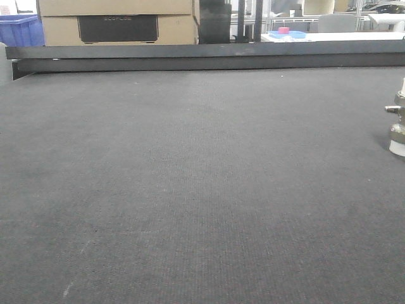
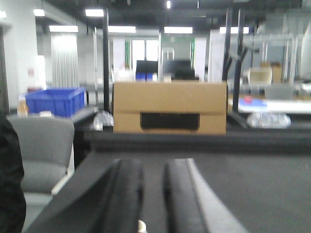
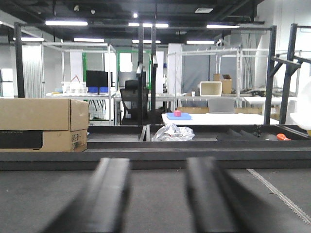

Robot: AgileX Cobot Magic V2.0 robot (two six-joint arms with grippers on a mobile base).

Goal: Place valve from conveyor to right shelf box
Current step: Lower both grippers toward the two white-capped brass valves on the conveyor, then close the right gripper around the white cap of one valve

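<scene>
Dark woven conveyor (image 1: 190,190) filling the front view, rail (image 1: 209,60) along the far edge. Behind it, a cardboard box (image 1: 117,22). Right gripper (image 3: 158,194) low over the belt, fingers spread wide, gripping nothing. Left gripper (image 2: 153,199) likewise unladen, fingers parted by a narrow gap. Valve (image 1: 398,132) standing upright on the belt at the far right border, partly cut off
</scene>
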